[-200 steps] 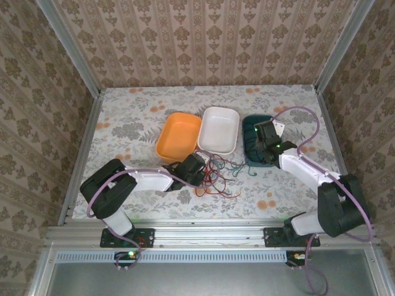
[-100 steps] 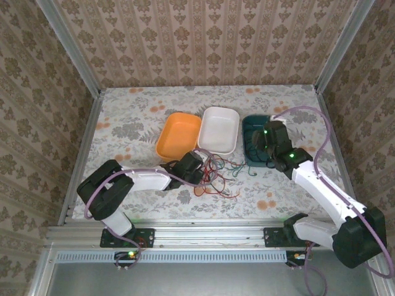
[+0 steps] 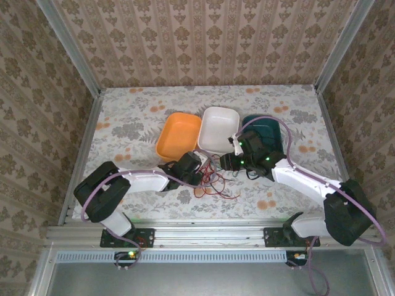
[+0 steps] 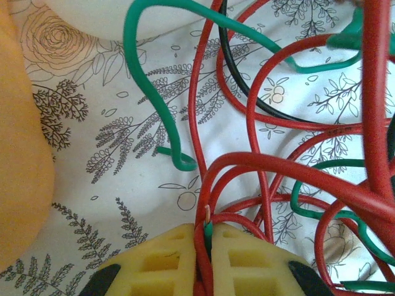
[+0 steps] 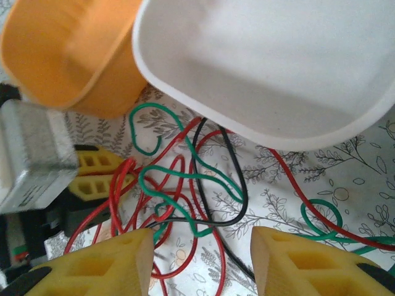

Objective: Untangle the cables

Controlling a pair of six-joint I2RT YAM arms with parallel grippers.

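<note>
The cables (image 3: 215, 180) are thin red, green and black wires, tangled on the floral tabletop in front of the trays. My left gripper (image 3: 196, 169) lies at the tangle's left edge. Its yellow fingers (image 4: 166, 259) are shut on red cables (image 4: 265, 166) and a green end. My right gripper (image 3: 224, 163) hovers just above the tangle's right side. In the right wrist view it (image 5: 202, 239) is open, with loops of green cable (image 5: 185, 179), black cable (image 5: 237, 206) and red cable on the table under the gap. Nothing sits between its fingers.
Three empty trays stand behind the tangle: orange (image 3: 179, 135), white (image 3: 219, 128) and dark green (image 3: 271, 126), the last partly covered by my right arm. The white tray's rim (image 5: 247, 132) is close in front of my right gripper. Metal rails and papered walls enclose the table.
My right arm has swung left from over the dark green tray to above the tangle. My left gripper has stayed shut on the cables, nearly in place.
</note>
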